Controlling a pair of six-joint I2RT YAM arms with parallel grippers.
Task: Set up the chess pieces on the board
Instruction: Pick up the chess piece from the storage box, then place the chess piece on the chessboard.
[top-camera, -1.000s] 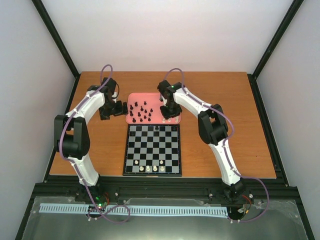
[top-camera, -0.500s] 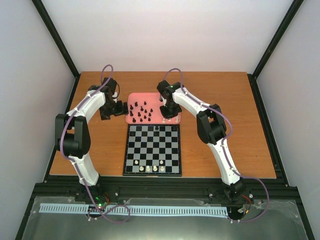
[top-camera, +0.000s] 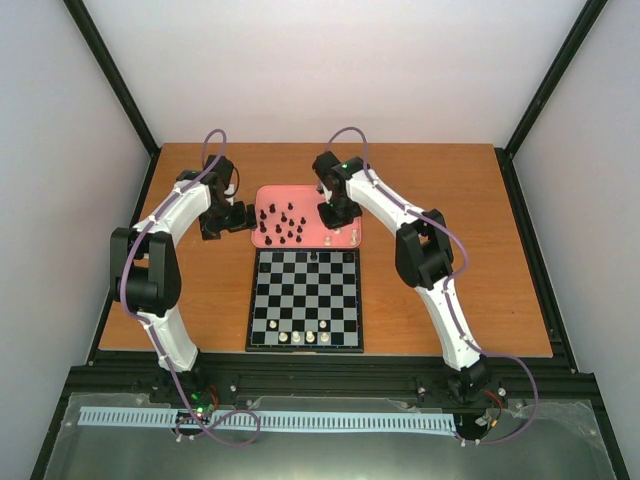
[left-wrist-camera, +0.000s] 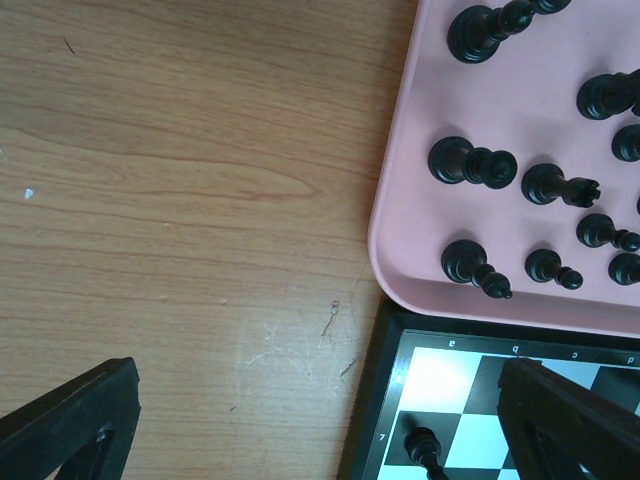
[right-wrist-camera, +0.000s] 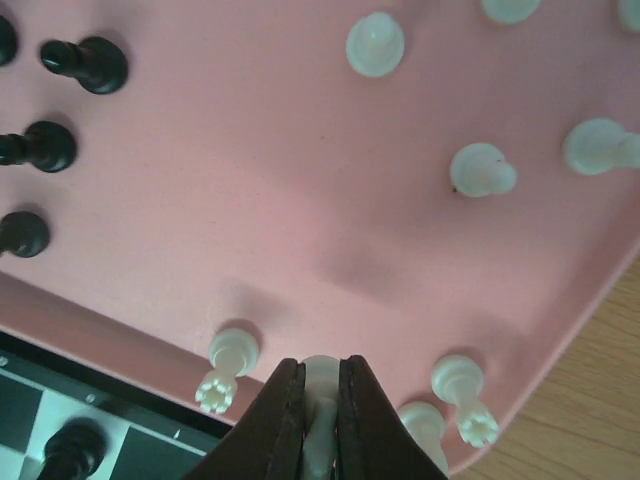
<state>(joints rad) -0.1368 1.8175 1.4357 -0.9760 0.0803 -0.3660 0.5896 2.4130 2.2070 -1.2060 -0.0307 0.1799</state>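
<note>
The board (top-camera: 305, 300) lies in the middle of the table, with four cream-white pieces (top-camera: 298, 338) on its near row and one black piece (top-camera: 314, 257) on its far row. The pink tray (top-camera: 268, 238) behind it holds several black pieces (top-camera: 285, 222). My right gripper (top-camera: 331, 215) hangs over the tray's right part, shut on a cream-white chess piece (right-wrist-camera: 322, 420) held above the tray (right-wrist-camera: 300, 200), with other cream-white pieces (right-wrist-camera: 228, 362) standing round it. My left gripper (top-camera: 240, 216) is open and empty beside the tray's left edge; its fingers (left-wrist-camera: 570, 420) frame the board's corner (left-wrist-camera: 400, 420).
The left wrist view shows black pieces (left-wrist-camera: 470, 162) on the tray's corner and one black piece (left-wrist-camera: 425, 445) on the board. Bare wooden table (top-camera: 460, 230) lies left and right of the board. Black frame rails edge the table.
My right gripper has moved a little up and away over the tray with the cream-white piece in it. The left arm has not moved.
</note>
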